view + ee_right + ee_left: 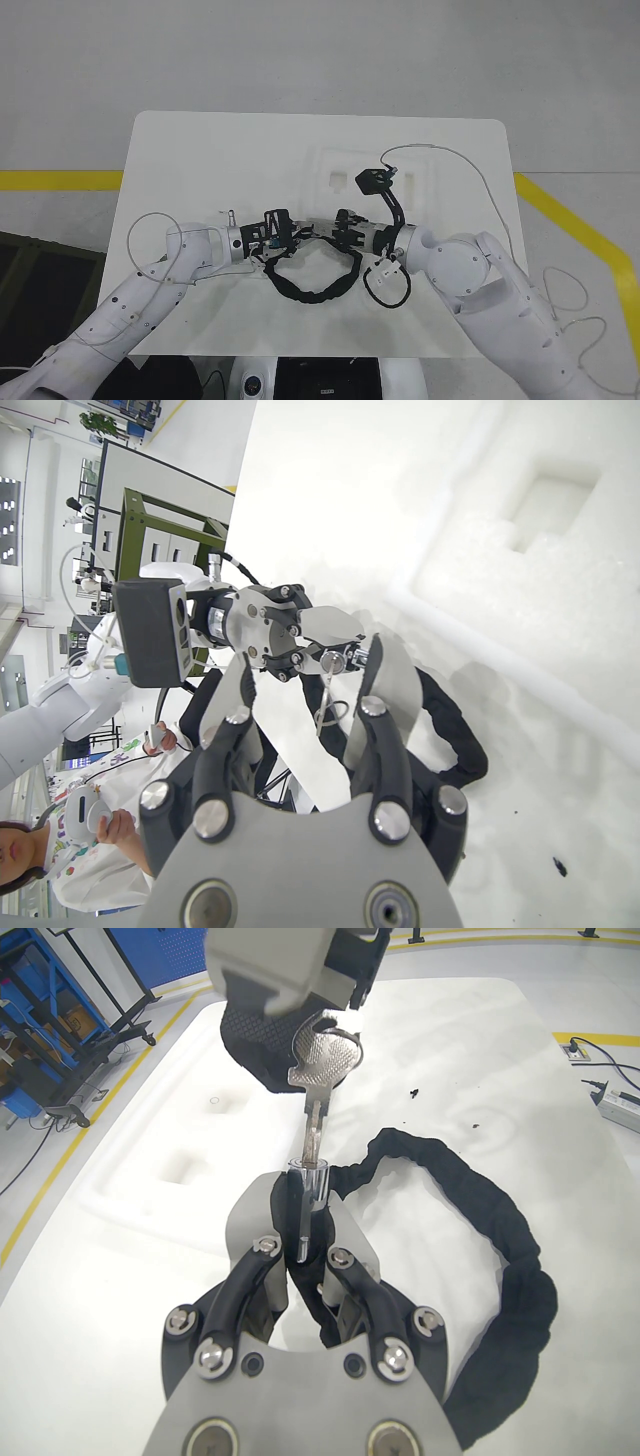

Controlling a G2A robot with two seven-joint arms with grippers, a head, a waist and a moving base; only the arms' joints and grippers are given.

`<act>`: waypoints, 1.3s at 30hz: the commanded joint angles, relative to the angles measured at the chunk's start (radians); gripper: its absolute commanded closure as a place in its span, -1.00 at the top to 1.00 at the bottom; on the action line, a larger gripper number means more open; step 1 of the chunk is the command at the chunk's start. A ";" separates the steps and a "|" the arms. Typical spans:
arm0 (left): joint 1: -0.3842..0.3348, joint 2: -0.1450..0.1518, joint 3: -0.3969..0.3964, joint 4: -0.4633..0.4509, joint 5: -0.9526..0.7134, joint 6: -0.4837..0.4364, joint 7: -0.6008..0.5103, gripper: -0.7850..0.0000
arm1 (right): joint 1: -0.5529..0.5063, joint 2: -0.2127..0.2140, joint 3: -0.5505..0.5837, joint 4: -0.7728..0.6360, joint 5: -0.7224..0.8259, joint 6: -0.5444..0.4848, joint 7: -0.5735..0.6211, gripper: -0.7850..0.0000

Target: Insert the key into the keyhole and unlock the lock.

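Key [318, 1093]: silver, with a dimpled head and a split ring [354, 1042] through it. Only the tip sits in the keyhole [307, 1162], and most of the blade is outside.
Key axis: in line with the lock's cylinder. The tip points toward the left tool and the head toward the right tool. It lies roughly side to side above the desk, along the line between the two tools.
Lock [312, 1198]: a chrome cylinder standing out of a black fabric sleeve, held off the desk with its keyhole end facing the right tool.
Chain [315, 285]: black and fabric-sleeved. It hangs from the lock and loops on the desk toward the near edge.
Left tool [275, 232]: clamped around the sleeved lock body, with the cylinder poking out past its fingertips.
Right tool [311, 652]: its fingers are spread wide, one on each side of the key head and ring. The right wrist view shows a gap on each side, so it grips nothing.
Key relative to tools: between them, with the tip at the left tool's fingertips and the head inside the right tool's open span.
Foam tray [420, 185]: white with rectangular recesses, lying on the desk just beyond the tools.
Desk [200, 160]: white with rounded corners. A few small dark specks [413, 1092] lie near the chain.
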 commanded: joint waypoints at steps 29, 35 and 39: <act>0.000 0.000 0.000 0.000 0.000 0.000 0.000 -1.00 | -0.043 0.027 0.095 -0.057 -0.013 -0.017 0.135 -1.00; 0.000 0.000 0.000 0.000 0.000 0.000 0.000 -1.00 | -0.031 0.026 0.079 -0.050 -0.019 -0.012 0.143 -1.00; 0.000 0.000 0.000 0.000 0.000 0.000 0.000 -1.00 | -0.028 0.026 0.075 -0.048 -0.020 -0.010 0.143 -1.00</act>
